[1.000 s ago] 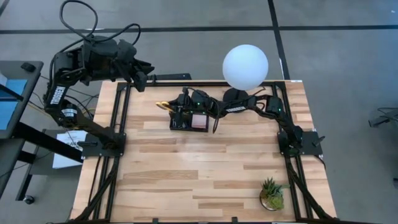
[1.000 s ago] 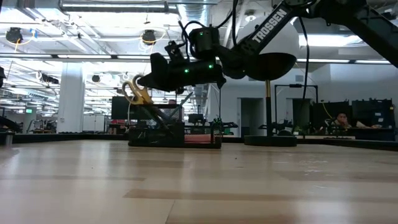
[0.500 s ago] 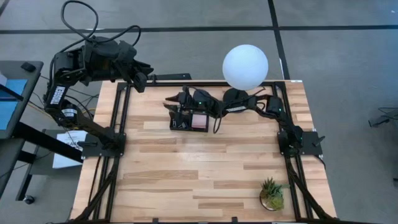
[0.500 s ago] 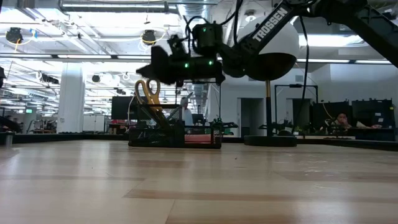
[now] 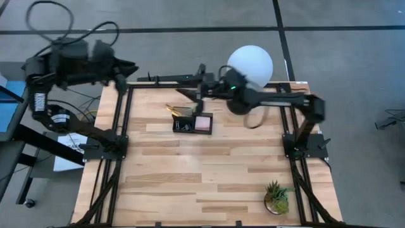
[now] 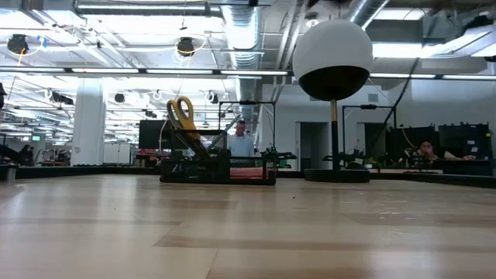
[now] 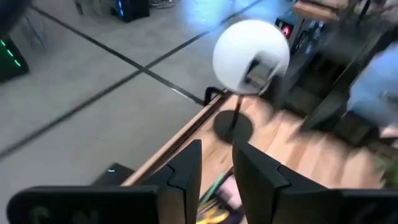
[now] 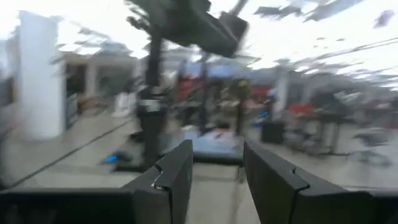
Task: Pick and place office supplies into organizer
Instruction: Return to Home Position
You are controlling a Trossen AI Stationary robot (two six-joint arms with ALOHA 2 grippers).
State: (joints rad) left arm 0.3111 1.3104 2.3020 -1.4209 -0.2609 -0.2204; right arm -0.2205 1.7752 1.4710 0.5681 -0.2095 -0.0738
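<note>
The black organizer [image 5: 192,123] stands on the table's far middle and shows in the low view as the organizer [image 6: 218,167]. The yellow-handled scissors [image 5: 171,109] stick blades-down into its taller section, with the handles [image 6: 182,115] up and leaning toward the table's left. A pink pad [image 5: 203,122] lies in a lower compartment. My right gripper [image 5: 193,88] hangs open, high above the organizer's far side, and its fingers [image 8: 174,174] stand apart. My left gripper [image 5: 123,68], open [image 7: 217,171], waits beyond the far left corner.
The white globe lamp [image 5: 250,68] stands on its black base by the far edge, right of the organizer, under my right arm. A small potted plant [image 5: 276,197] sits near the near right corner. Black frame rails [image 5: 120,126] run along the table's sides.
My right gripper has come off the scissors, risen out of the low view and drawn back toward the far edge. The scissors, carried and turned more upright, now stand alone in the organizer. My left arm has swung farther left, away from the table.
</note>
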